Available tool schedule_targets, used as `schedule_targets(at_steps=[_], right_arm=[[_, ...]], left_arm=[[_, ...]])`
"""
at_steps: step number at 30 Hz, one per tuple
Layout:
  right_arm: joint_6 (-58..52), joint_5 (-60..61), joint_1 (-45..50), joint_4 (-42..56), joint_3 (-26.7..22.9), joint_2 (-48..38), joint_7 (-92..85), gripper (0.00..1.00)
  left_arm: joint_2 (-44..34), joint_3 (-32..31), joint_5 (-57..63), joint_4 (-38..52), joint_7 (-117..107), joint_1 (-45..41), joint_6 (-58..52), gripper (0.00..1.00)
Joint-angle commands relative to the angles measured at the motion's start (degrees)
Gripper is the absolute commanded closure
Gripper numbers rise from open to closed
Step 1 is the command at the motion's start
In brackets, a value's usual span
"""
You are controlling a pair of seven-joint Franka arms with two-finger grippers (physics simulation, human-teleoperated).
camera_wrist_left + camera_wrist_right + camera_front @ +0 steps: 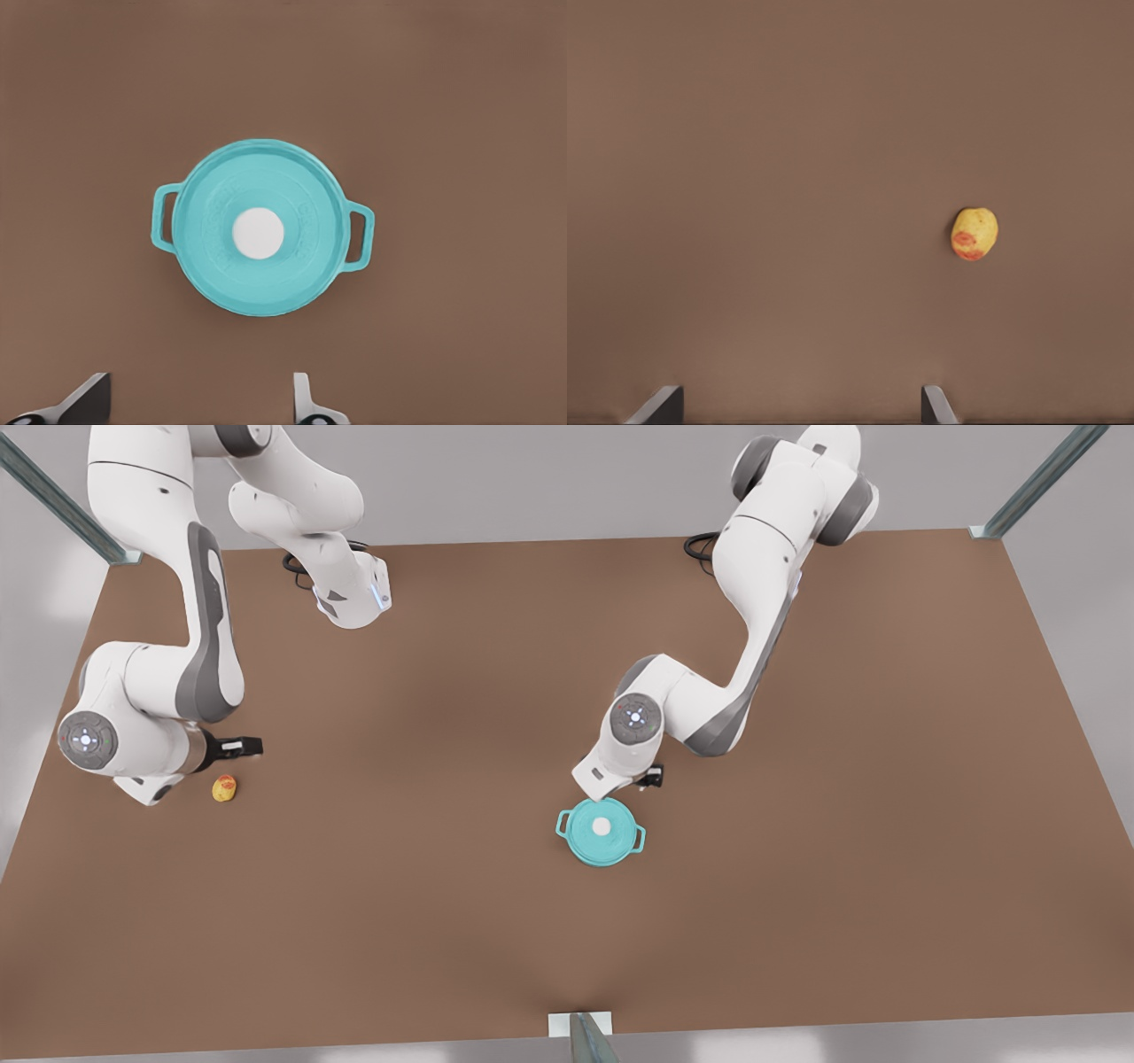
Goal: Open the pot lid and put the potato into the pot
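1. Down at the near edge of the left wrist view, the left gripper has its fingers spread wide and released, nothing between them.
2. Past those tips sits the pot on the brown table, and the pot lid is on it, white knob at its centre.
3. In the front view that gripper hangs just beside the pot, on its far side, not touching the lid.
4. Over to the right gripper: fingers parted and empty, bare table between them.
5. The potato lies on the table ahead of them and off to one side of the gap, yellow with orange-red patches.
6. From the front, the right gripper hovers near the potato at the front view's left, well apart from the pot.
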Motion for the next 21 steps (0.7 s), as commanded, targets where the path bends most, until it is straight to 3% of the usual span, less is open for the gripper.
schedule_targets(at_steps=[1, 9, 21], right_arm=[[8.2, -0.2, -0.7, -2.3, -0.4, -0.6, 1.8, 0.0], [28.2, -0.4, -4.1, -7.8, -0.8, 1.4, 4.9, 0.0], [41.9, -0.5, -5.2, -18.4, -0.9, 1.6, 4.9, 0.0]], left_arm=[[1.6, 0.8, 1.2, 1.1, -27.0, 0.1, 7.6, 0.0], [8.2, 1.3, 1.2, 5.3, -24.7, 0.2, 12.2, 0.0], [9.5, 1.0, 1.2, 5.2, -25.2, -0.4, 14.3, 0.0]])
